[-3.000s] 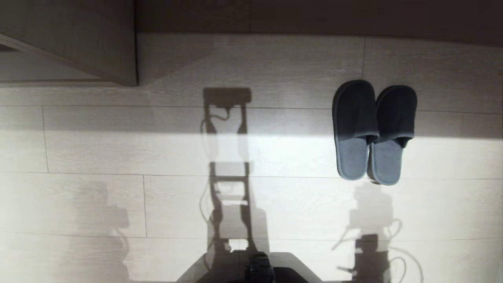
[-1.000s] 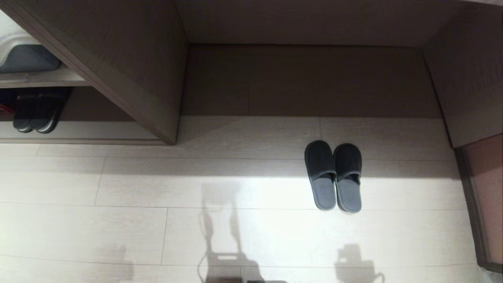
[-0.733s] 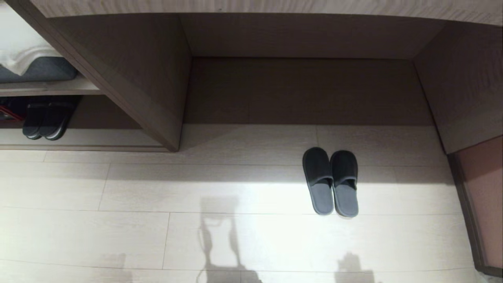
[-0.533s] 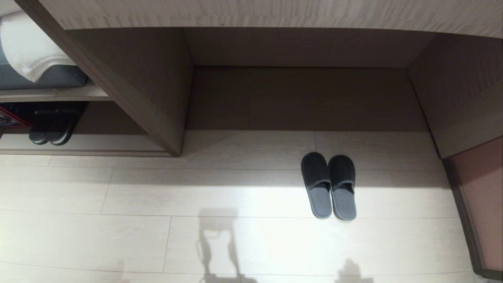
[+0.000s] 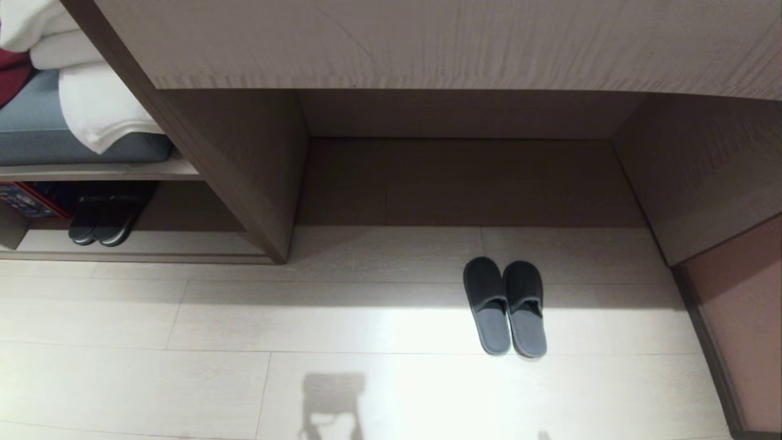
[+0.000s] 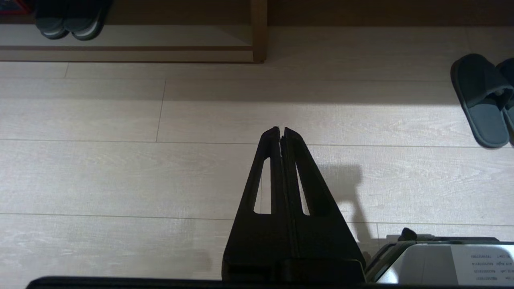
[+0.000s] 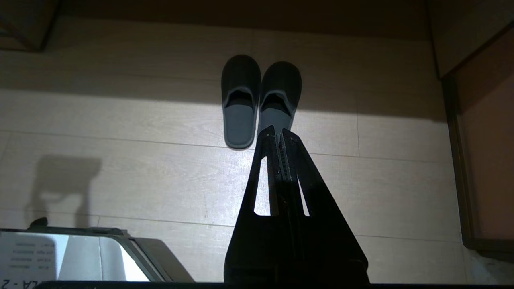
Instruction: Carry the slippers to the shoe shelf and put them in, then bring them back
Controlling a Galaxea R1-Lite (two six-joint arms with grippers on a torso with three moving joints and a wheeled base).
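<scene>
From the head view we look down on a pale wood-plank floor [image 5: 153,379]. The slippers [image 5: 505,307] lie side by side on it, touching along their inner edges, toes pointing toward the taller floor-level recess [image 5: 470,177] beneath the counter [image 5: 427,43], heels toward us. Their toe bands sit in the shadow band; their open heels lie in the lit strip. To the left, past an upright board [image 5: 244,183], is the shoe shelf [image 5: 153,244], well apart from the slippers. A darker pair of shoes [image 5: 104,223] stands inside it near its left end. On the board above lie folded white towels [image 5: 98,110] on something grey. Neither of our arms shows in this view.

In the left wrist view, our left gripper [image 6: 281,130] hangs over bare floor with its two black fingers pressed together, clenched on nothing. Both slippers of the pair appear at the edge of this picture [image 6: 480,98], one cut off, well apart from the gripper. The shoe shelf's pale base [image 6: 160,36] and the darker pair [image 6: 68,24] appear far ahead.

In the right wrist view, our right gripper [image 7: 279,134] is likewise clenched and empty, its tips overlapping the heel of one slipper in the picture, though we cannot tell any contact. The slippers [image 7: 259,98] lie on the floor ahead of it, in front of the dark recess.
</scene>
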